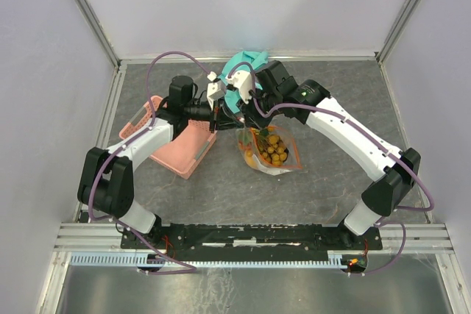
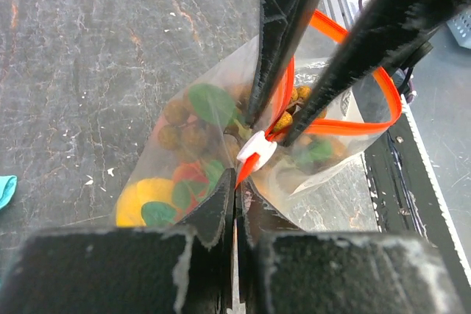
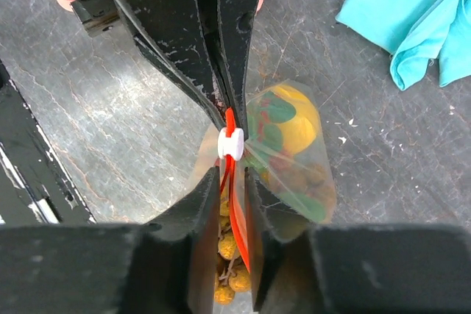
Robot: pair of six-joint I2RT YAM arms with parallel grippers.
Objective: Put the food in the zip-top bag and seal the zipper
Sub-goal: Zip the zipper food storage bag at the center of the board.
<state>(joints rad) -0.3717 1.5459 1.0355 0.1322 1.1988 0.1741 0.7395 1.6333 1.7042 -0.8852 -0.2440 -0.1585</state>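
The clear zip-top bag (image 1: 285,161) lies mid-table with the food (image 1: 274,148) inside: a yellow fruit (image 2: 140,200), brown berries (image 2: 180,134) and green leaves. Both grippers meet at its mouth. My left gripper (image 2: 237,185) is shut on the end of the red-orange zipper (image 2: 368,124), right below the white slider (image 2: 256,149). My right gripper (image 3: 232,182) straddles the zipper (image 3: 237,226) just behind the slider (image 3: 230,143), its jaws narrowly apart with a gap showing. The zipper's far part loops open. In the top view the left gripper (image 1: 219,117) and right gripper (image 1: 243,119) nearly touch.
A pink plastic basket (image 1: 176,145) stands left of the bag, under the left arm. A teal cloth (image 1: 246,60) lies at the back, also in the right wrist view (image 3: 412,12). The table is dark grey stone-look, with walls on three sides.
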